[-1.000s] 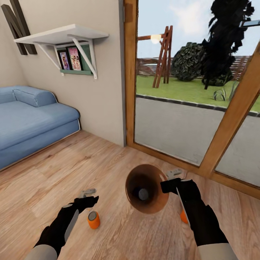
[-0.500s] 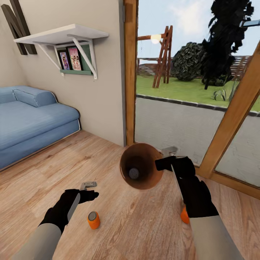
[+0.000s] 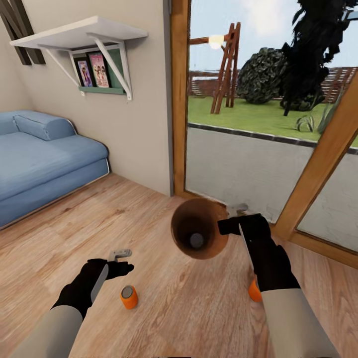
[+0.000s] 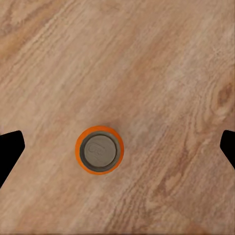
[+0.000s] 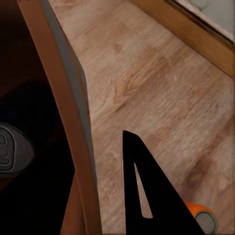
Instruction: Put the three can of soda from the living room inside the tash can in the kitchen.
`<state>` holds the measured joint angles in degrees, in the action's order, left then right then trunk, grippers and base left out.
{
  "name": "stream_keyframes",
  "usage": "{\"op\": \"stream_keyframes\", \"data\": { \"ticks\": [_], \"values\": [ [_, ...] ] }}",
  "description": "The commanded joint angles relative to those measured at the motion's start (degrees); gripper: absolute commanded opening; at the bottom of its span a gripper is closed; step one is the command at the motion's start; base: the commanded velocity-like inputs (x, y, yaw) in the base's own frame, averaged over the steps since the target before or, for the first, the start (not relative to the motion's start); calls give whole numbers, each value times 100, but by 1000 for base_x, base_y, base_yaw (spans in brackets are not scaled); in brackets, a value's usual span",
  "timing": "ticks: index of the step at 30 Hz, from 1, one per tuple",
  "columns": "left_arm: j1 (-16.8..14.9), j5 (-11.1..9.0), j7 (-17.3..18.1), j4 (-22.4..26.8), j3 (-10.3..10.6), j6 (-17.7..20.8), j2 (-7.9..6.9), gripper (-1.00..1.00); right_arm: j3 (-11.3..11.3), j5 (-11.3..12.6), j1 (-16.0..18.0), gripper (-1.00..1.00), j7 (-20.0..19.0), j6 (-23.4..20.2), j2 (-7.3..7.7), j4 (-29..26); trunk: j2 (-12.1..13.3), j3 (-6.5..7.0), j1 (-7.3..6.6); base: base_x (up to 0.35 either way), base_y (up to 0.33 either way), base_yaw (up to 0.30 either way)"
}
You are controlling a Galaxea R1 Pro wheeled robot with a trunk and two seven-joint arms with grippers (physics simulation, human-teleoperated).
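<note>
At the far left we see a blue sofa (image 3: 40, 159) against the wall, under a white shelf (image 3: 79, 35). Our left gripper (image 3: 119, 258) hangs above the wood floor (image 3: 149, 228) with its fingers (image 4: 10, 152) spread wide apart, and an orange can (image 3: 129, 297) stands upright on the floor between them, untouched. Further right, our right gripper (image 3: 233, 219) has its fingers clenched on the rim of the trash can (image 3: 200, 236), held tilted off the floor with a pale-topped can (image 3: 197, 240) lying deep inside. A second orange can (image 3: 254, 291) stands on the floor, half hidden behind our right arm, near the glass doors (image 3: 268, 124).
</note>
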<state>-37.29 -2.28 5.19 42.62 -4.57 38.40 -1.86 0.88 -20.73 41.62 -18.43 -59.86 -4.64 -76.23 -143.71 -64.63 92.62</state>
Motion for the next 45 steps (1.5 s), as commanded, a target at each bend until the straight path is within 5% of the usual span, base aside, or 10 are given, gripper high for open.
{"op": "stream_keyframes", "data": {
  "ticks": [1,28,45],
  "values": [
    [0,-2,-2,0,0,-1,-3,100,5,139,3,-100,-2,-14,-1,-3,-3,-22,1,0,0,0],
    [10,2,2,-8,-9,-16,-78,100,94,110,-5,-100,-1,-14,-22,29,-39,-620,71,0,0,0],
    [18,-18,52,21,10,0,-69,100,96,105,-10,-100,6,-14,-27,36,-39,-620,71,137,22,0]
  ]
}}
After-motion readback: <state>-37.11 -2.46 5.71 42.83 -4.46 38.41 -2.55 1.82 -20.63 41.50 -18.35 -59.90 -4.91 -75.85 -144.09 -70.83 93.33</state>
